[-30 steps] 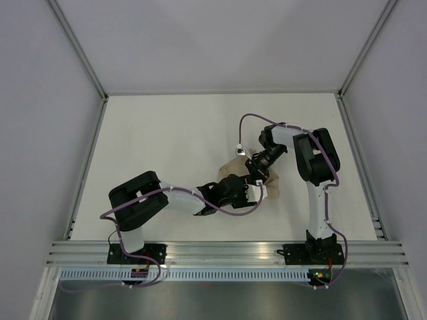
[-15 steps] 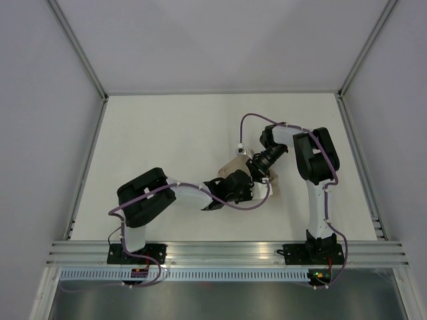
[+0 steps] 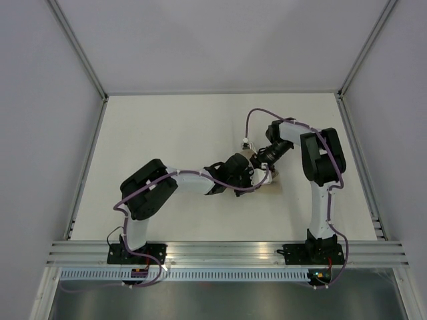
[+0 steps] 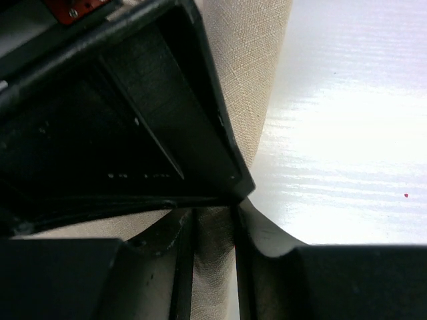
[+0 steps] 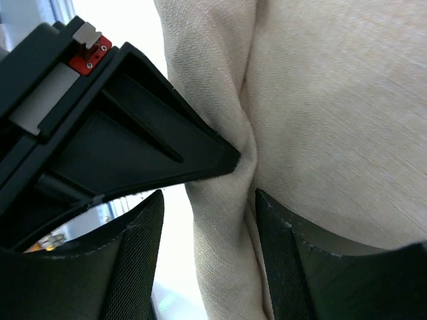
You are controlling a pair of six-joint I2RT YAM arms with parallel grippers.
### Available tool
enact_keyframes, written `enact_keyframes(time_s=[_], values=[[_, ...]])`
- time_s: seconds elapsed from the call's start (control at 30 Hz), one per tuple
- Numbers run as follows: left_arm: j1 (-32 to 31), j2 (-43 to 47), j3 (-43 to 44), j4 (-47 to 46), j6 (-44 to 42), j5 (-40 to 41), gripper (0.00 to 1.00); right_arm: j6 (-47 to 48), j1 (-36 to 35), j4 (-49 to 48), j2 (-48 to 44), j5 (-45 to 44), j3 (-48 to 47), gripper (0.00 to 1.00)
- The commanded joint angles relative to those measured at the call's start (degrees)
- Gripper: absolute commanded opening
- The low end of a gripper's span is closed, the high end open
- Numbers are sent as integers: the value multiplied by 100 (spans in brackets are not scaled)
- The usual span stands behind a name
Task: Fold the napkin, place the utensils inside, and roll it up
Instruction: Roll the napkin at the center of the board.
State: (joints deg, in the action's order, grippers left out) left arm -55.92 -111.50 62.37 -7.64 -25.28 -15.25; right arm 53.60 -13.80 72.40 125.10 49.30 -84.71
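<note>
Napkin [image 4: 213, 267] pinched between tool [image 4: 213, 233] fingers

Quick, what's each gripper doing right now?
Left gripper: shut on the napkin.
Right gripper: shut on the napkin.

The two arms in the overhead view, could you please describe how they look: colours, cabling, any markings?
Both arms have white links with black joint housings. A purple cable loops along each arm down to a black base plate. The left gripper and right gripper have matte black, angular fingers. A small red part sits beside a white block on one finger.
</note>
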Motion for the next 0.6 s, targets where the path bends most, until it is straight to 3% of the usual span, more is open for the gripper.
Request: enact_keyframes(time_s=[0.0, 0.3, 0.4, 0.57], values=[[169, -451, 47, 894, 480, -672, 2, 247, 263, -561, -310, -184, -274, 64], [783, -775, 512, 1405, 1059, -1893, 2, 97, 1169, -718, -1004, 317, -380, 65], [1003, -1013, 819, 1756, 1262, -2350, 2, 133, 1336, -1069, -1522, 318, 32, 65], [1311, -1400, 1259, 2266, 1604, -3037, 2, -113, 1328, -2571, -2996, 168, 1542, 68]])
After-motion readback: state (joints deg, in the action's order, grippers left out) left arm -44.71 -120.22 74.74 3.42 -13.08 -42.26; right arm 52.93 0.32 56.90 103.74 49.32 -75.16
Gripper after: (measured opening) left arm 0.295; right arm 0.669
